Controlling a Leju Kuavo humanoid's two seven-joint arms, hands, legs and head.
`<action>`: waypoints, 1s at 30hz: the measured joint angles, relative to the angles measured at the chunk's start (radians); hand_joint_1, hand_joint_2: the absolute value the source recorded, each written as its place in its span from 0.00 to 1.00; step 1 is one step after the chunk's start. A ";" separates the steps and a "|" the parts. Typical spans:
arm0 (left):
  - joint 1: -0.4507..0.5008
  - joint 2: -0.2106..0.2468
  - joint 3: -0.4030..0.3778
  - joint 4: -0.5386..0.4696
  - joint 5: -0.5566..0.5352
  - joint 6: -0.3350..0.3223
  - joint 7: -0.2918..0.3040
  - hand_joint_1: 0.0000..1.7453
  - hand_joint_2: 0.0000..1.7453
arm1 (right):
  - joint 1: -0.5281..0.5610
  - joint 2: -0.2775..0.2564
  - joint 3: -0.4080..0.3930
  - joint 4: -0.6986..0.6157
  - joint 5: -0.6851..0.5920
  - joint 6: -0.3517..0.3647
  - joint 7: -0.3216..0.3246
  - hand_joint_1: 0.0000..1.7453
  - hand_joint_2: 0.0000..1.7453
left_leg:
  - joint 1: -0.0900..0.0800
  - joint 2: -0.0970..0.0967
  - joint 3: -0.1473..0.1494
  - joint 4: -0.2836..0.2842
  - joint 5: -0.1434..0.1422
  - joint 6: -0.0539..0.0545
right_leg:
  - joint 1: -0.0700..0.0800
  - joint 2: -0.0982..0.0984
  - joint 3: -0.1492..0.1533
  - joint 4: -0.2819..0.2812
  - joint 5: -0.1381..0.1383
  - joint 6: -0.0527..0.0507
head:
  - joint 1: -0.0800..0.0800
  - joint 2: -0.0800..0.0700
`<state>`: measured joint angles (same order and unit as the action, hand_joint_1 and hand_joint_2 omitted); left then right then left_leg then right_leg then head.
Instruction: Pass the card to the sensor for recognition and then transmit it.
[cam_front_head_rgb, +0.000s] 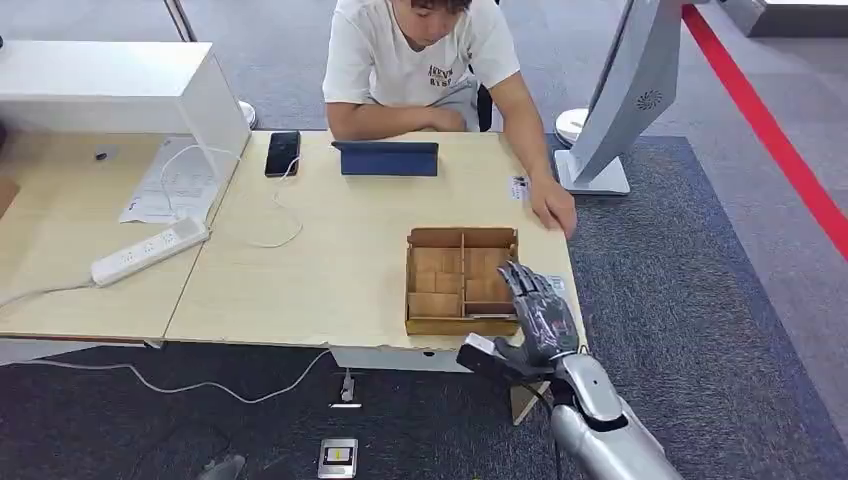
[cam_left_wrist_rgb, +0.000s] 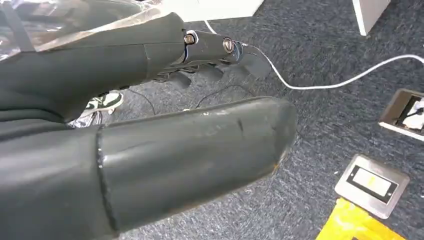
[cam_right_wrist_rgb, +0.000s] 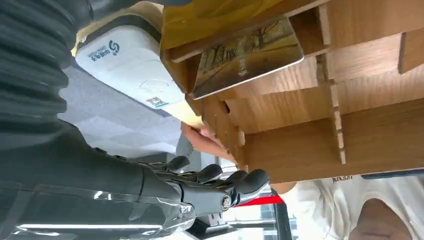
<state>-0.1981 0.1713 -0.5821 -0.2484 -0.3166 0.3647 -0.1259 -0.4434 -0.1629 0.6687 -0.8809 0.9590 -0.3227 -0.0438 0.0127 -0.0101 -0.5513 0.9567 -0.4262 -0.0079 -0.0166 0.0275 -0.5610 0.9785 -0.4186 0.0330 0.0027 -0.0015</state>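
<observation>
From the head view, the right hand is hovering over the 4 o'clock corner of the wooden divider box, fingers stretched out fairly flat and holding nothing as far as I can tell. My guess at the main risk: those fingers are sitting right by the box's rim and partitions, so a reach for the card could snag a divider or shove the whole box, which is lying near the table edge. Also the person's hand is resting on the table at roughly 1 o'clock from the box, near enough that a sweep toward the sensor could bump it. In the left wrist view, the left hand is hanging over grey carpet, fingers looking loosely extended with nothing in them. In the right wrist view, the card, printed with a tree-lined scene, is leaning tilted in one compartment, and the hand's fingertips are staying clear of it, not touching. A white device is sitting just beside the box, probably the sensor, but I can't say for sure. A tilted card means a sloppy pinch could let it slide flat.
</observation>
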 joint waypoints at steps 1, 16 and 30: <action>-0.001 0.000 0.000 -0.001 0.000 0.000 0.001 0.00 0.00 | -0.006 0.000 0.000 0.010 -0.003 0.000 -0.008 0.00 1.00 | 0.000 0.000 0.000 0.000 0.000 0.000 | 0.000 0.000 0.000 0.000 0.000 0.000 | 0.000 0.000; 0.000 -0.006 -0.001 -0.007 0.006 0.003 -0.005 0.00 0.00 | -0.030 0.018 -0.002 0.081 -0.005 -0.018 -0.003 0.00 1.00 | 0.000 0.000 0.000 0.000 0.000 0.000 | 0.000 0.000 0.000 0.000 0.000 0.000 | 0.000 0.000; 0.003 -0.006 -0.018 -0.013 0.018 0.003 -0.008 0.00 0.00 | -0.027 0.028 -0.002 0.043 -0.001 0.011 0.002 0.00 1.00 | 0.000 0.000 0.000 0.000 0.000 0.000 | 0.000 0.000 0.000 0.000 0.000 0.000 | 0.000 0.000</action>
<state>-0.1952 0.1648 -0.6004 -0.2613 -0.2991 0.3681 -0.1343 -0.4700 -0.1350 0.6664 -0.8377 0.9579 -0.3120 -0.0416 0.0128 -0.0098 -0.5511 0.9567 -0.4262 -0.0080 -0.0165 0.0275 -0.5610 0.9785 -0.4186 0.0330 0.0027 -0.0015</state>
